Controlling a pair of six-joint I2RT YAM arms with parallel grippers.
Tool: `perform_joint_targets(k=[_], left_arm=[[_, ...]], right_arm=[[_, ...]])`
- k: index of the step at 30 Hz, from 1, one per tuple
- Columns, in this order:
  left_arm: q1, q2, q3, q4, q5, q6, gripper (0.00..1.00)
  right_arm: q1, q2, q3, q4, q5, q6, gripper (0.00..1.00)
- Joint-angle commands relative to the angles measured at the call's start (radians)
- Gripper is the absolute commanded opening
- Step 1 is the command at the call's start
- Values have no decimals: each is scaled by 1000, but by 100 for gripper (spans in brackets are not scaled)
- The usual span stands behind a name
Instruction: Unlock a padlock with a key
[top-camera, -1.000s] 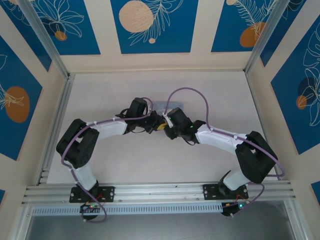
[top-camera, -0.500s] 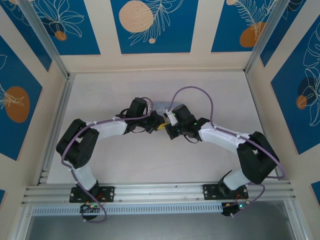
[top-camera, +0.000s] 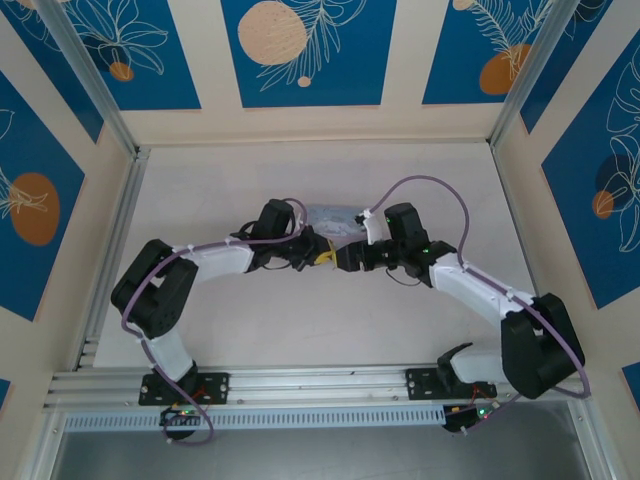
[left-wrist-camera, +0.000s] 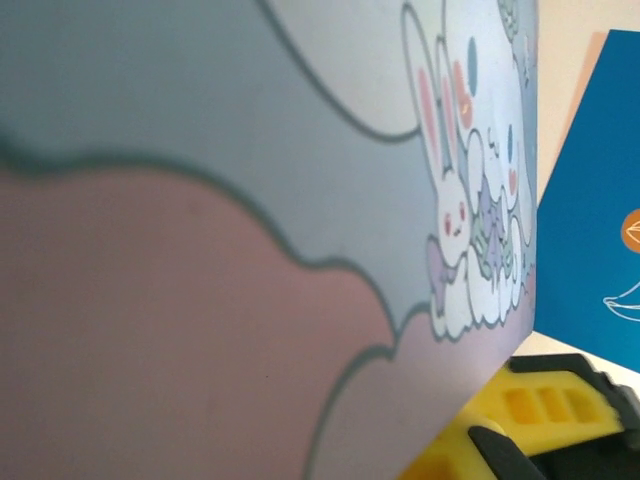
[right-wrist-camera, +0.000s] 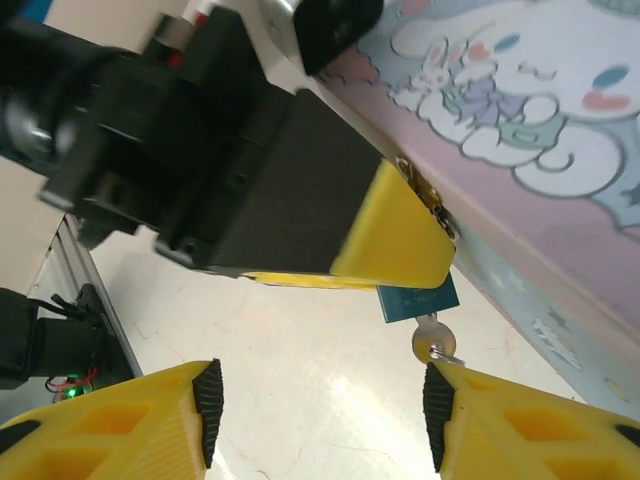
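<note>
I keep left pincer (right-wrist-camera: 395, 240) together, tip braced against tin (right-wrist-camera: 520, 150) at its hasp, I judge to steady tin. Padlock (right-wrist-camera: 418, 298) hangs below tin edge, key (right-wrist-camera: 432, 340) seated underneath. Right pincer (right-wrist-camera: 320, 400) stands apart just below key, holding nothing, placed to pinch and turn.

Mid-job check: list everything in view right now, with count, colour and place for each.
tin: one, pale blue and pink with a white cartoon figure, mid-table.
padlock: one, dark bluish, hanging at the tin's edge.
key: one, metal, sticking out of the padlock.
table: one, off-white.
wall panels: several, blue with orange and white prints, around the table.
left end effector: one, black with yellow tip, shut, against the tin by the padlock.
right end effector: one, yellow fingers, open, facing the key, apart from it.
left arm, right arm: two, white and black, purple cables.
</note>
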Motion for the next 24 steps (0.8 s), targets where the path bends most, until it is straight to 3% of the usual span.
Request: perform_joint_targets(k=[1, 4, 9, 16, 24], left_arm=[[4, 4, -12, -43, -15, 68, 0], [0, 13, -29, -69, -24, 113, 0], [-15, 30, -64, -78, -40, 164, 17], [-26, 44, -99, -54, -59, 178, 26], [-25, 0, -140, -57, -82, 184, 36]], right_arm=[[-7, -47, -46, 18, 19, 68, 59], [4, -70, -92, 47, 51, 124, 62], [56, -69, -153, 101, 109, 201, 63], [128, -16, -198, 192, 200, 300, 64], [138, 64, -173, 230, 282, 340, 64]])
